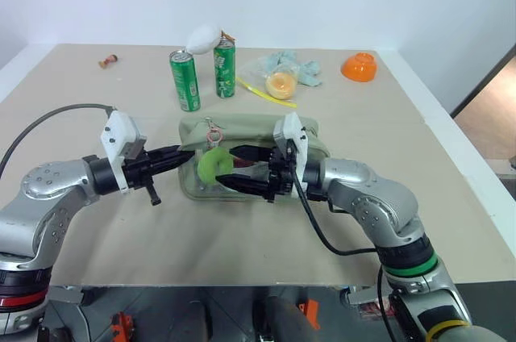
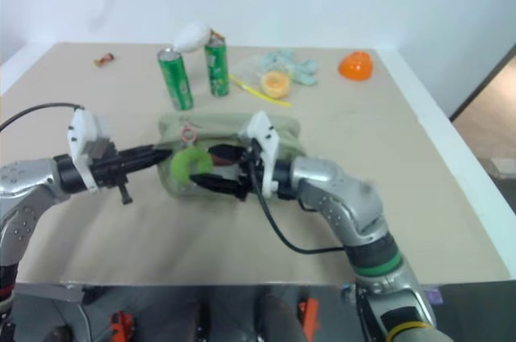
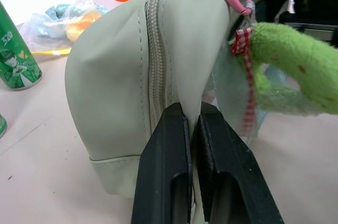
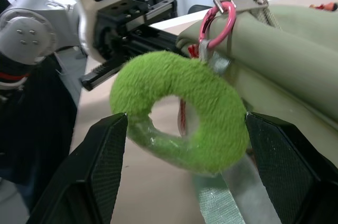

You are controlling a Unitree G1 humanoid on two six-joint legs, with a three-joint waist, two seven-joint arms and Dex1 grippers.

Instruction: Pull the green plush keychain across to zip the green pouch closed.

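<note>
— Left gripper [image 3: 193, 145] pinched tight on the green pouch [image 1: 310, 134] end fabric. Right gripper [image 4: 185, 145] spread wide either side of the green plush keychain [image 4: 179, 110], hanging beside the pouch.

— Counted two soda cans [image 1: 185, 80], one orange bowl [image 1: 359, 66], one bag [image 1: 282, 76] holding blue cloth.

Both arms are silver-grey metal with rounded joints, each ending in a white block and a black gripper of two long fingers. The left gripper [image 1: 181, 154] trails a grey cable; the right gripper [image 1: 235, 169] a black one, beyond green and yellow bands.
</note>
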